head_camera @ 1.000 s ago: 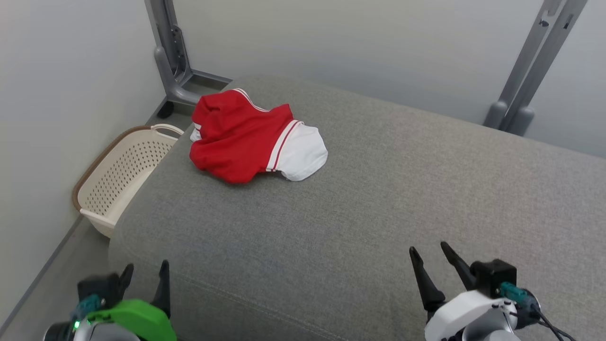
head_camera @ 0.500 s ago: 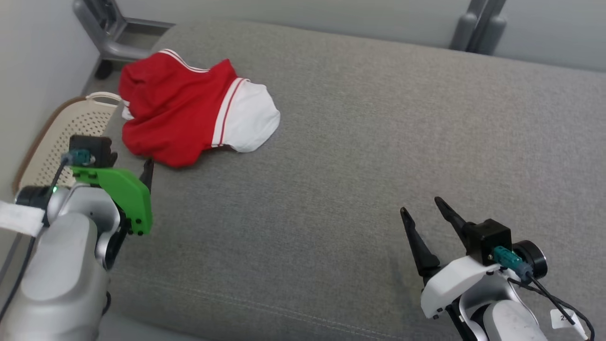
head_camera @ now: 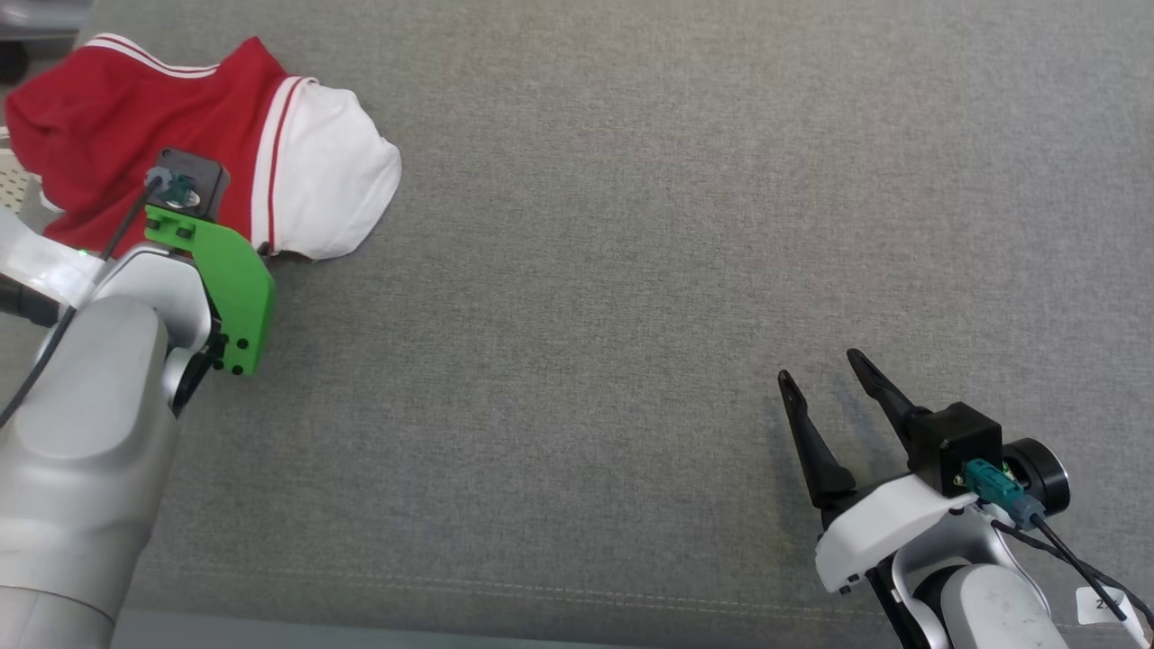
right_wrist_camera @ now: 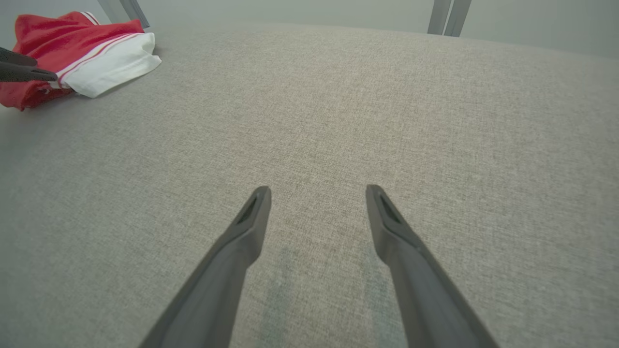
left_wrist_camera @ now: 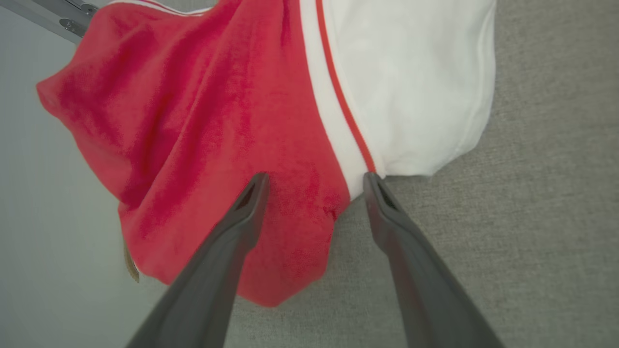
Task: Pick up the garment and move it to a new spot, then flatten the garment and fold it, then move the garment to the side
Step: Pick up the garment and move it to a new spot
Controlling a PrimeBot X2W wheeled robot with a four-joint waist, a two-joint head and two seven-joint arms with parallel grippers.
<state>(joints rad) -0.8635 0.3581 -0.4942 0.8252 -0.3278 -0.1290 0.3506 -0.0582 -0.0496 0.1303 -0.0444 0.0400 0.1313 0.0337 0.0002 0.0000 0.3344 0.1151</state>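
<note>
Red-and-white garment [head_camera: 108, 117] is seen crumpled near the far left corner of the grey cushion [head_camera: 631, 225], red part toward the left edge, white part [head_camera: 325, 189] toward the middle, with 2 red-and-white stripes between them.

Left forearm [head_camera: 81, 433] is stretched forward along the cushion's left side, and its green bracket [head_camera: 230, 288] is placed over the garment's near red edge. Left gripper [left_wrist_camera: 315, 176] is pointed down onto the garment with its 2 fingers spread wide and nothing clamped between them. In the left wrist view 1 fingertip [left_wrist_camera: 258, 183] is seen over the red cloth and the other [left_wrist_camera: 372, 183] at the hem where the striped band meets the bare cushion, so the near red corner is straddled by the jaws. Contact with the cloth cannot be told. From the right wrist view the left gripper's fingers are seen level with the garment's red side.

Right gripper [head_camera: 819, 365] is held low over bare cushion near the front right, wrist toward the front edge, fingers aimed forward and slightly left. Its 2 fingers are spread wide too, nothing is gripped, and faint shadows are cast on the fabric beneath them. The garment is well apart from it, off to its far left.
</note>
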